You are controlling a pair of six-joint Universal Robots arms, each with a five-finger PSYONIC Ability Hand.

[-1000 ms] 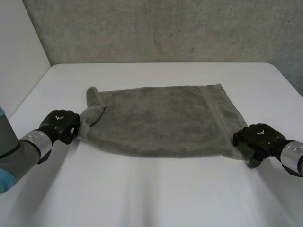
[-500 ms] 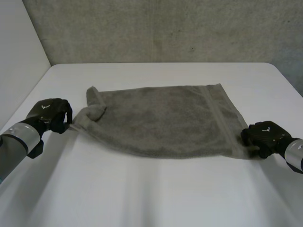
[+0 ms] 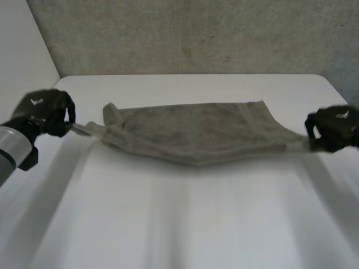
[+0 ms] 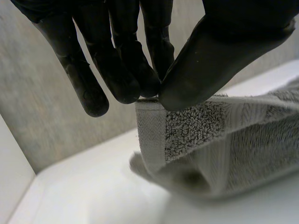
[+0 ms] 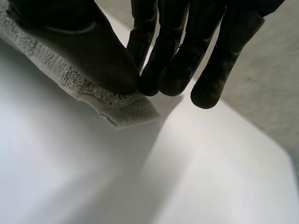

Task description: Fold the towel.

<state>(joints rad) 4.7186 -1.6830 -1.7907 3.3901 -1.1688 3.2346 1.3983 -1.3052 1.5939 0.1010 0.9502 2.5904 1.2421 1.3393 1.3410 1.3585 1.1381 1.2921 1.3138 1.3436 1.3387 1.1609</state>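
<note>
Left hand (image 3: 47,112) has thumb and fingers pinched on a hemmed corner of the grey looped-terry towel (image 3: 196,134). Right hand (image 3: 335,128) is pinched on the opposite near corner. The towel is stretched between them, sagging mid-span over the smooth white table (image 3: 185,224).

Left robot hand (image 3: 46,111): back facing up, fingers (image 4: 117,70) nearly straight, tips pressed against thumb (image 4: 210,56), pinching corner of towel (image 3: 190,131) between them. Grey wrist (image 3: 12,147) just behind this robot hand. Right robot hand (image 3: 335,128): same pinch, thumb (image 5: 84,42) against fingers (image 5: 168,51), other towel corner under thumb tip. Robot hands well apart, about level.
</note>
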